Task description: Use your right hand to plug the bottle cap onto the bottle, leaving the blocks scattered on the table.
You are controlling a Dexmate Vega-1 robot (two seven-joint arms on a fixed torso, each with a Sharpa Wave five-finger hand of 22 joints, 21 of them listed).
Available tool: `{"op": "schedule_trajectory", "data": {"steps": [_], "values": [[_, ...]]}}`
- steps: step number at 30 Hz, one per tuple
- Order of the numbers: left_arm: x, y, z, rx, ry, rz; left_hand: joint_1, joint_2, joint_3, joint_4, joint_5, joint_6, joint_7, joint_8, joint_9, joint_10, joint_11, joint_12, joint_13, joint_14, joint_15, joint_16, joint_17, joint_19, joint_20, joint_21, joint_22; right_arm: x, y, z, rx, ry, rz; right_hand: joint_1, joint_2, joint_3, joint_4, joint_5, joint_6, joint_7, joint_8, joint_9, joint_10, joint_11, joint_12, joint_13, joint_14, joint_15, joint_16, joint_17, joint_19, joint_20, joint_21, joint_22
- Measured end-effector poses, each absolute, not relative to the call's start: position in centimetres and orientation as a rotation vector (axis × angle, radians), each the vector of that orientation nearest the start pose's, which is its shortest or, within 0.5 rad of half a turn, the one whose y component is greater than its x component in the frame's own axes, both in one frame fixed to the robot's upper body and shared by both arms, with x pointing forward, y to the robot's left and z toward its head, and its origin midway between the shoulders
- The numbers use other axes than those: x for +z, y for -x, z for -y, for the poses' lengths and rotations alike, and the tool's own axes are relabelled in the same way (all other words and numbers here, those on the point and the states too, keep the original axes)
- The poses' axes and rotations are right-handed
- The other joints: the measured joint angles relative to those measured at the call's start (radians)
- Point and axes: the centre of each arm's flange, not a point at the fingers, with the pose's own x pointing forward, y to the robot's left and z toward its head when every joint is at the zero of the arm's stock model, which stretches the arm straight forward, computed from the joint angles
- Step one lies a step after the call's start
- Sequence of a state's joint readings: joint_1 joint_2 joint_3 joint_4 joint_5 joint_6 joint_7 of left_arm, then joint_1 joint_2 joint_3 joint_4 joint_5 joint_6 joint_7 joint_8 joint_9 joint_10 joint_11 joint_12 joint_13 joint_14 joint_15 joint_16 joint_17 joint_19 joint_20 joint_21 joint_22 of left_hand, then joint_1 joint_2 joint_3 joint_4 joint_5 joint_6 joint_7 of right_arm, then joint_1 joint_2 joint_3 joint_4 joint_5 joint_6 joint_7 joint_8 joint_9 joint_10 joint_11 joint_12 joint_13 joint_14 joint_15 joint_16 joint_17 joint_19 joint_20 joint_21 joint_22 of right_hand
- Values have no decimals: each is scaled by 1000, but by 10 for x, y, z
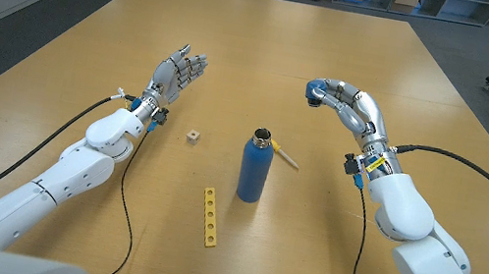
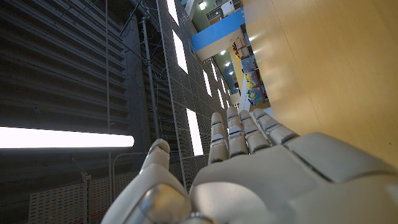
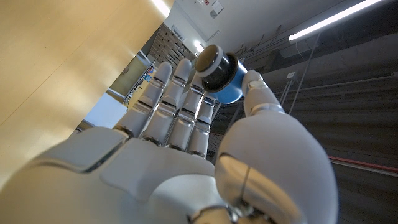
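The right hand (image 1: pixel 345 102) pinches the blue bottle cap (image 3: pixel 221 76) at its fingertips, raised above the surface beyond the open blue bottle (image 1: pixel 256 166), which stands upright mid-surface. The carry is in hand; next the cap must come over the mouth, aligned, and press down. The left hand (image 1: pixel 178 73) holds nothing, fingers spread.

- A broad light wooden desk (image 1: pixel 269 52) carries everything.
- A dark blue metal bottle (image 1: pixel 254 167) stands upright near its middle, mouth open.
- A thin light wooden stick (image 1: pixel 285 156) lies just beside the bottle's top.
- A small pale wooden cube (image 1: pixel 193 136) sits to the bottle's left.
- A long yellow perforated strip (image 1: pixel 209 217) lies nearer the front edge.
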State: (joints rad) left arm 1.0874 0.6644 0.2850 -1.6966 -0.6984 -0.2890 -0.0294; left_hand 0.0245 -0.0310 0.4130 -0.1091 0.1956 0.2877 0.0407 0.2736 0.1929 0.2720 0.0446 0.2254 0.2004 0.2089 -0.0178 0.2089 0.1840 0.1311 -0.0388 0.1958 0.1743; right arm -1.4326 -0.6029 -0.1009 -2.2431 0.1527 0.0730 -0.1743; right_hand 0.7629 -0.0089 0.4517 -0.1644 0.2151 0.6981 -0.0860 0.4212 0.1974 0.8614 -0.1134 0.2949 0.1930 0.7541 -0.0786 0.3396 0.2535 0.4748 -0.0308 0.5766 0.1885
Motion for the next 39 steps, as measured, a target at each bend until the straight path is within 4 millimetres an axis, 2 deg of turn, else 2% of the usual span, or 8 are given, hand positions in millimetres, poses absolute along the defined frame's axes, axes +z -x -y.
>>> {"op": "schedule_trajectory", "data": {"steps": [7, 11, 17, 24, 29, 39], "values": [[-19, -566, -276, -339, 9, 688, 0, 0, 0, 0, 0, 0, 0, 0, 0, 0, 0, 0, 0, 0, 0, 0, 0, 0, 0, 0, 0, -9, -438, 208, 264, 313, 855, 0, 0, -4, 4, 0, -2, -2, -4, 0, 0, -7, -15, 0, -32, 7, -14, 5, -25, 5, -8, 0], [-18, -567, -276, -337, 7, 686, 0, 0, 0, 0, 0, 0, 0, -4, 0, 0, 0, 0, 0, 0, 0, 0, 0, 0, 0, 0, 0, -12, -438, 197, 316, 307, 864, 0, 0, -4, 4, 0, -7, -7, -10, 0, -5, -12, -25, 0, -62, 12, -23, 5, -47, 26, -15, 0], [-18, -566, -276, -335, 7, 687, 0, 0, 0, 0, 0, 0, 0, -4, 0, 0, 0, 0, 0, 0, 0, -6, 0, 0, 0, 0, 0, -16, -436, 186, 364, 301, 885, 11, -11, -4, 4, 8, -7, -7, -14, 1, -9, -16, -41, 6, -122, 18, -53, 9, -105, 53, -40, 0], [-17, -565, -276, -336, 4, 688, 0, 0, 0, 0, 0, 0, 0, -4, 0, 0, 0, 0, 0, 0, 0, -6, 0, 0, 0, 0, 0, -25, -432, 175, 404, 321, 909, 30, -12, -4, 4, 15, -21, -21, -41, 1, -27, -34, -73, 6, -225, 29, -100, 5, -184, 92, -80, -3], [-18, -565, -276, -335, 4, 687, 0, 0, 0, 0, 0, 0, 0, -4, 0, 0, 0, -4, 0, 0, 0, -6, 0, 0, 0, 0, 0, -31, -429, 170, 416, 337, 917, 32, -13, -4, 4, 23, -25, -25, -45, -1, -35, -41, -82, 2, -241, 30, -103, 2, -206, 103, -89, -3], [-20, -565, -277, -333, 7, 683, 0, 0, 0, 0, 0, 0, 0, -4, 0, 0, 0, -4, 0, 0, 0, -6, 0, 0, 0, 0, 0, -46, -424, 166, 444, 321, 894, 32, -13, -8, 8, 23, -22, -22, -48, -1, -36, -43, -83, 5, -252, 30, -111, -3, -217, 115, -97, -3]]}}
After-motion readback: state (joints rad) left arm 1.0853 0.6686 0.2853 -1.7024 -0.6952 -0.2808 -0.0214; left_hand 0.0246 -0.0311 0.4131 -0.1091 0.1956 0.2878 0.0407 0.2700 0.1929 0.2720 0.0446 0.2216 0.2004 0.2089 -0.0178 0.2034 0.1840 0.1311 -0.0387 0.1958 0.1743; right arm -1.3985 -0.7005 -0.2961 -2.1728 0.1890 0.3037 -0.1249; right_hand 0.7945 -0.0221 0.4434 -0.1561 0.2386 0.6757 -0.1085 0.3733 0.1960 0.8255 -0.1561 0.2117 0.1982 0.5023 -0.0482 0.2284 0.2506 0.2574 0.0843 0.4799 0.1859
